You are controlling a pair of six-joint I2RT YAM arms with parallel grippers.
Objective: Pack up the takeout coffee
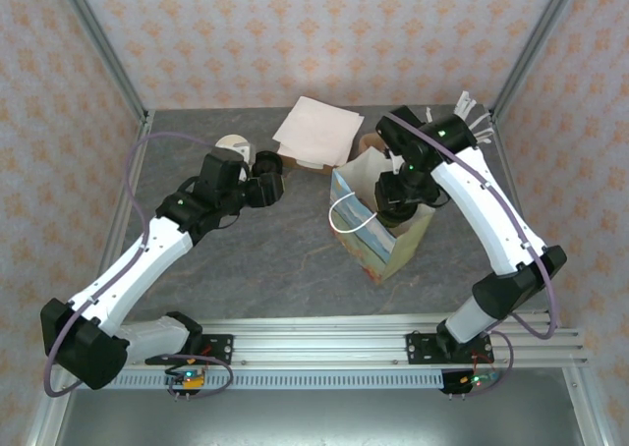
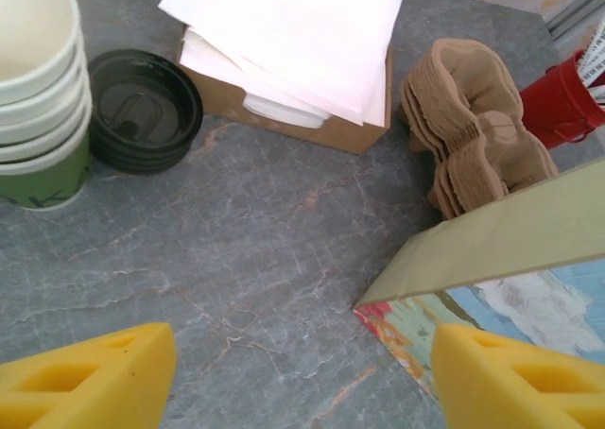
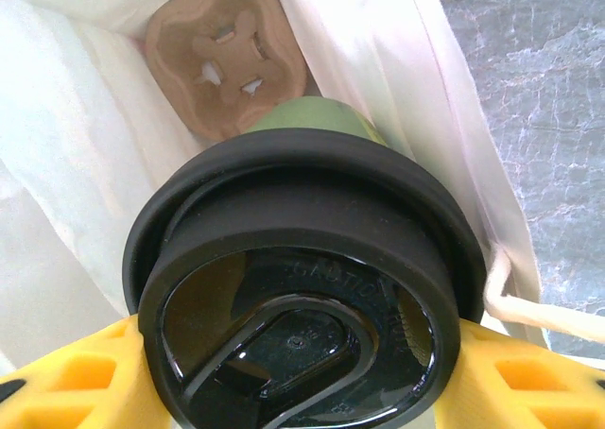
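Two arms, one errand: the right gripper [image 3: 302, 396] holds the coffee [image 3: 312, 125] inside the bag [image 1: 401, 254], its yellow fingers [image 3: 71, 382] clenched on either side of the cup just under the black lid [image 3: 293, 306]. The cup hangs upright between the bag's white inner walls, above a brown carrier [image 3: 222, 56] lying at the bottom (whether the cup's base touches it cannot be told from the wrist view). The left gripper [image 2: 301, 372] hovers to the left of the bag over bare table [image 2: 236, 231], jaws spread wide with nothing between them. Further left of the bag stand a stack of lidless cups [image 2: 33, 79] and a pile of spare lids [image 2: 142, 108]. A box of napkins [image 2: 293, 42] sits behind the bag.

The step in hand looks like the lowering of the coffee into the bag. The packing appears well along but unfinished, since the cup is not yet released. The next move would call for a slow, straight descent that seats the cup in a pocket of the carrier. A release and a vertical lift clear of the bag's walls and handle [image 3: 499, 297] would follow. The likely hazard is a finger snagging the thin wall and tipping the bag.
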